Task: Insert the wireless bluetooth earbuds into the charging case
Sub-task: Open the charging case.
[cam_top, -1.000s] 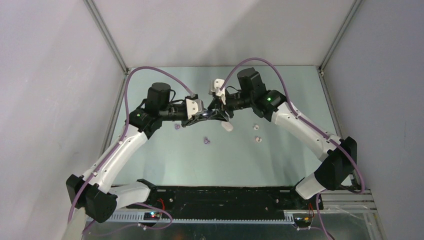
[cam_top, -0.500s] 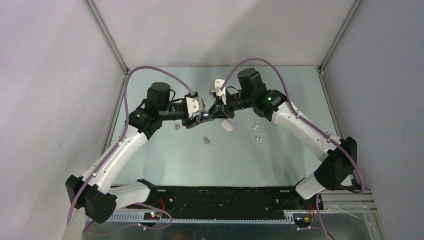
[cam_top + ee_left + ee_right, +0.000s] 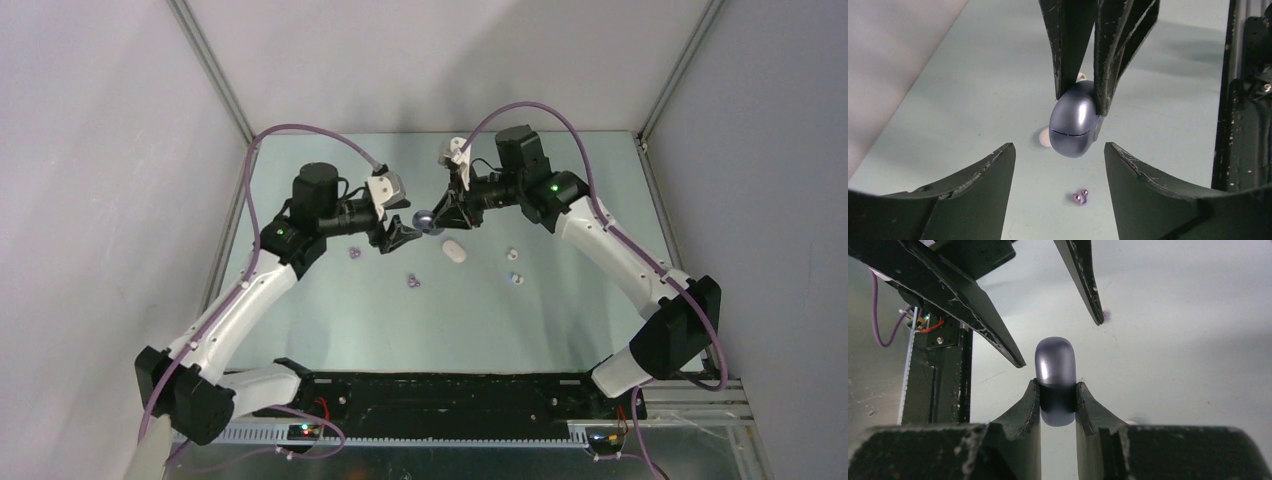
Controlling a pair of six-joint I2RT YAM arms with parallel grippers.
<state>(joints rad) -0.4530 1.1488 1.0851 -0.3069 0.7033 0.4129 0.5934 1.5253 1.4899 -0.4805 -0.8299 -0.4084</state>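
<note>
Earbuds (image 3: pixel 512 253) lie on the table (image 3: pixel 330 320), two tiny white dots close together on the right side. The second one (image 3: pixel 516 279) sits just nearer the arms. The charging case (image 3: pixel 453 250), a small white pill shape, lies on the table too. It is a little to the left of them and not touching them. No bud is in it yet.

Something has just changed up in the air. A second ago both grippers were pressed together around a shiny lilac-grey shell (image 3: pixel 425 220). Now the left gripper (image 3: pixel 396 234) has let go. Its fingers stand apart with nothing between them, and it has pulled back a bit. The right gripper (image 3: pixel 1058 390) now squeezes the shell by its back end and holds it up above the table. So the shell has passed from one hand to the other.

Two small purple bits (image 3: pixel 413 282) lie near the middle and left of the table.

I think the job has started. The right hand is busy with another charging case. The left hand is closing to grip the shell again.
</note>
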